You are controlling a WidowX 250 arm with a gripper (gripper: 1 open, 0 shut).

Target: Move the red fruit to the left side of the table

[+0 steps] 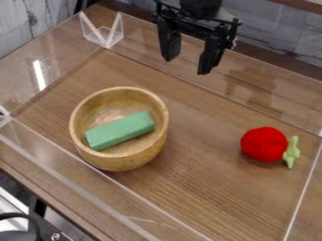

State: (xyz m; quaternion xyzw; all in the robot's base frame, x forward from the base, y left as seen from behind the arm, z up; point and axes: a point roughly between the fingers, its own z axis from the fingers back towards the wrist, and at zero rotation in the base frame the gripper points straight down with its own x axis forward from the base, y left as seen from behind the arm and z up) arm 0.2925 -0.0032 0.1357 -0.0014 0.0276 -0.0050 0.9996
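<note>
Two fingers of the gripper (191,55) hang spread wide, empty. Below-right of it, the red fruit (265,144) sits near the table's (201,193) right acrylic wall; open wood lies between.

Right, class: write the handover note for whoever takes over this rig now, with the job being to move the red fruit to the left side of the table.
Gripper: jaws open, empty, pointing down, hanging above the far middle of the table.
Red fruit: lying on the right side, leafy stem toward the right wall, untouched.
Wooden bowl: on the left side, with a green block inside.
Done: nothing yet.
Left: reach the fruit, grasp it, carry it to the left side, probably beside the bowl, and release.
</note>
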